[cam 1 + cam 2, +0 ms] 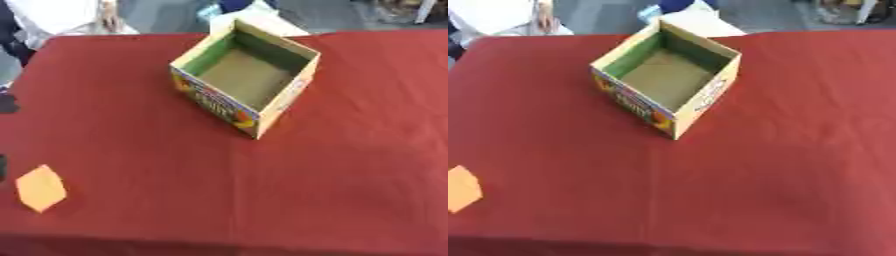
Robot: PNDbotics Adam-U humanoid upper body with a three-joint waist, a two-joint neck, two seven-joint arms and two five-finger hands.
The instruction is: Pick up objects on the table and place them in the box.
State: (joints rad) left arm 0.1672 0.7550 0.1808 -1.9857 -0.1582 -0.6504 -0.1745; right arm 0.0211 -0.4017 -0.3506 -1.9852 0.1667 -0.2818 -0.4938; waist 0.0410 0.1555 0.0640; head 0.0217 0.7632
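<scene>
Two risks are standing out, as a judgement. The orange piece (40, 188) is looking flat and thin against the cloth (350, 165), so fingers closing on it may slide over it or bunch the fabric instead of lifting it. It is also sitting close to the table's left and near edges, so a nudge from a reaching hand could push it off. Only the left hand's fingertips are showing, at the left edge, so I cannot tell whether the fingers of either hand are apart, together or closed on anything, and nothing is visibly being held or touched. With only the left hand's fingertips in sight, places are being given by the side each arm would enter from. The orange piece is lying nearest the left arm's side, low in the view, alone and well apart from the box (248, 80). The box is standing open and upright farther out, towards the far middle of the table, turned corner-on, and its inside is looking empty. A dark shape (5, 104) is sitting at the left edge; it is one of the left hand's fingertips.
</scene>
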